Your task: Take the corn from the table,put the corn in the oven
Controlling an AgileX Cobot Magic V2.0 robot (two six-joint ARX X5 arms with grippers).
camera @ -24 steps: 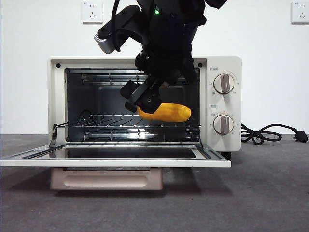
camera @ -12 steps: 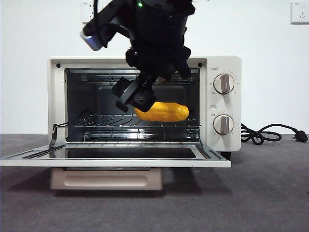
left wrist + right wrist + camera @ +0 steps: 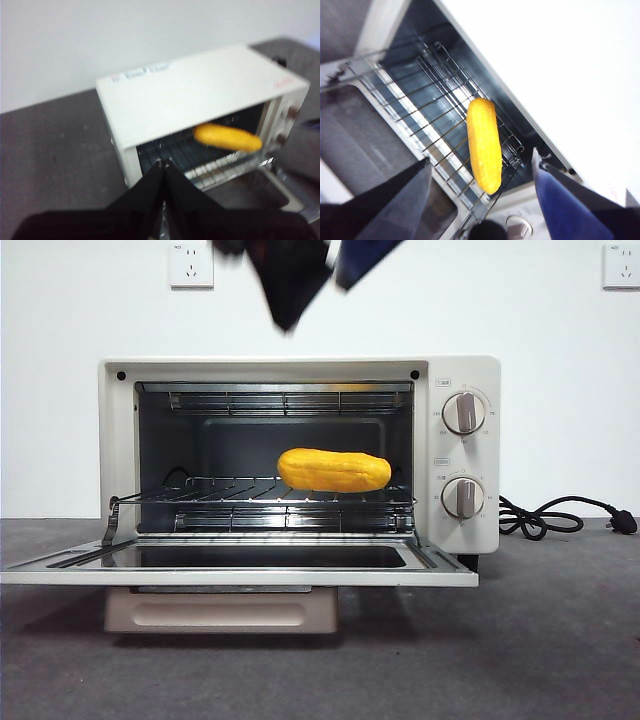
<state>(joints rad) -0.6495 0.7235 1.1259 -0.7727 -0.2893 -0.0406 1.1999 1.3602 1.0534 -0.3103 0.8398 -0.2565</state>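
Observation:
The corn (image 3: pixel 334 470) lies on its side on the wire rack (image 3: pixel 230 495) inside the oven (image 3: pixel 300 368), toward the right of the cavity, with nothing touching it. The oven door (image 3: pixel 240 575) hangs fully open and flat over the table (image 3: pixel 540 640). My right gripper (image 3: pixel 320 270) is open and empty, in front of the oven, about level with its top; in the right wrist view its gripper (image 3: pixel 480 200) looks down on the corn (image 3: pixel 484 145). My left gripper (image 3: pixel 162 164) is shut and empty, raised away from the oven (image 3: pixel 200 90), where the corn (image 3: pixel 227 138) shows on the rack.
Two knobs (image 3: pixel 463 412) sit on the oven's right panel. A black power cord (image 3: pixel 555 515) lies on the table to the right. A beige tray (image 3: pixel 220 612) sits under the open door. Wall sockets (image 3: pixel 191 264) are behind.
The right gripper has let go of the corn and risen out of the oven to the picture's top. The corn stays on the rack.

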